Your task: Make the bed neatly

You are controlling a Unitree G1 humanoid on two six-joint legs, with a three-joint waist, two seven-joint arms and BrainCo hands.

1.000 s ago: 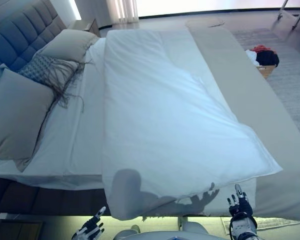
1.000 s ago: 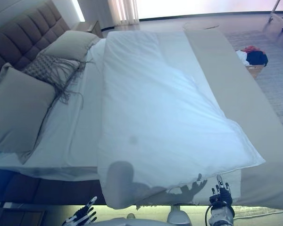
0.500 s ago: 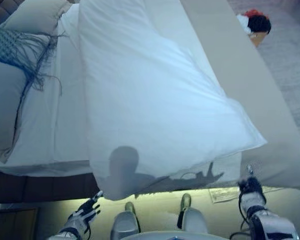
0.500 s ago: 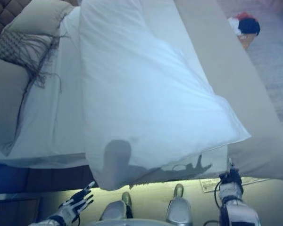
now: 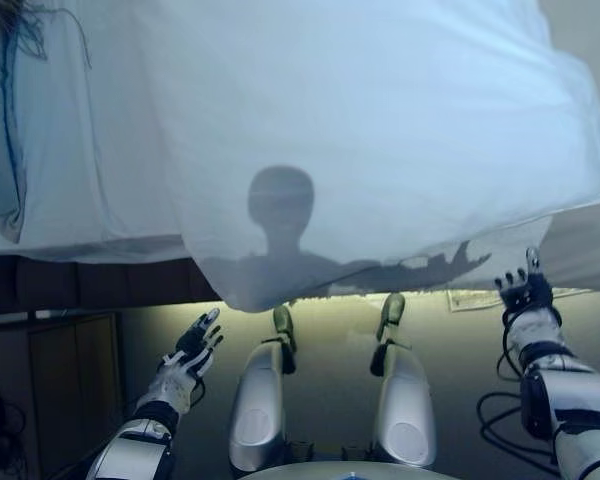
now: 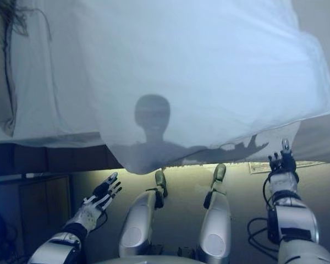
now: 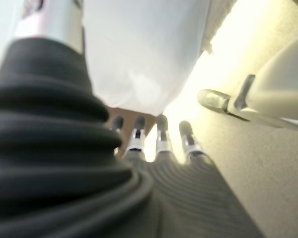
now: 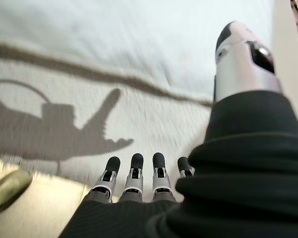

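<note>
White duvet (image 5: 360,130) draped askew across the bed (image 5: 50,200), one corner hanging over the near edge. Left hand (image 5: 192,350) and right hand (image 5: 525,293) both below that edge, fingers straight, holding nothing. Best reaching up together, pinching the hem at two well-separated spots, then pulling evenly to square it.

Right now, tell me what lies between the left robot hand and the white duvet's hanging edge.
Nothing: in the left eye view, only bare floor separates the open left robot hand from the white duvet.
</note>
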